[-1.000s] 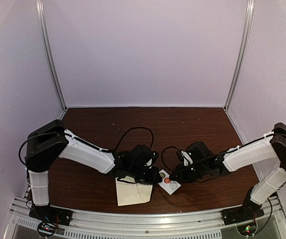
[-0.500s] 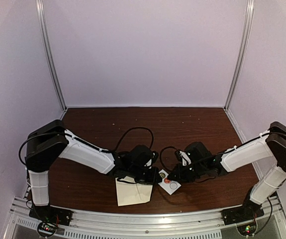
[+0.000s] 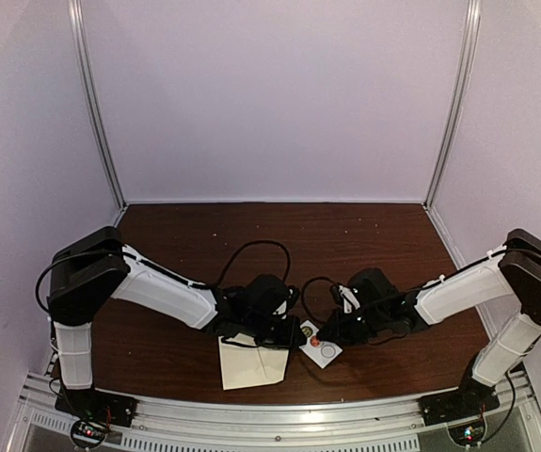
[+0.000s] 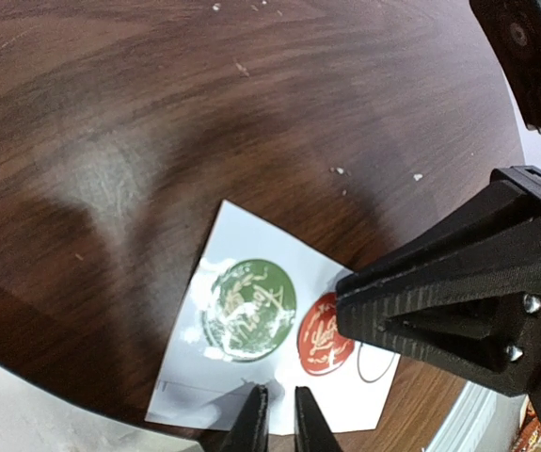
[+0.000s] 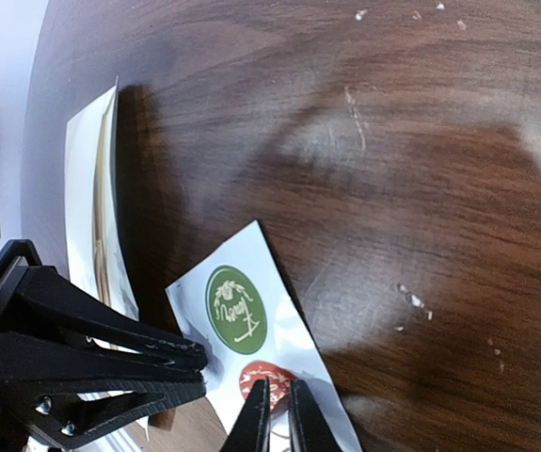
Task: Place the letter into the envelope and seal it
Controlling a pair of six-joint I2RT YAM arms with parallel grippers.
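Note:
The cream envelope [image 3: 251,365] lies flat near the table's front edge, and its layered edge [image 5: 96,207] shows in the right wrist view. The letter is hidden. Right of the envelope lies a white sticker card [image 3: 329,355] with a green sticker [image 4: 248,309] and a red sticker [image 4: 325,337]. My left gripper [image 4: 275,419] is shut, its tips pressing on the card's near edge. My right gripper [image 5: 273,414] comes from the opposite side, its tips closed on the red sticker [image 5: 268,381]. The two grippers almost touch over the card.
A dark wooden table [image 3: 279,235] spreads behind the arms, with pale walls on three sides. A metal rail [image 3: 270,414] runs along the front edge. Black cables [image 3: 251,250] loop above both wrists. An empty round outline [image 4: 373,363] marks the card beside the red sticker.
My right gripper has edged left onto the red sticker and its jaws have narrowed. The left gripper, card and envelope have stayed put.

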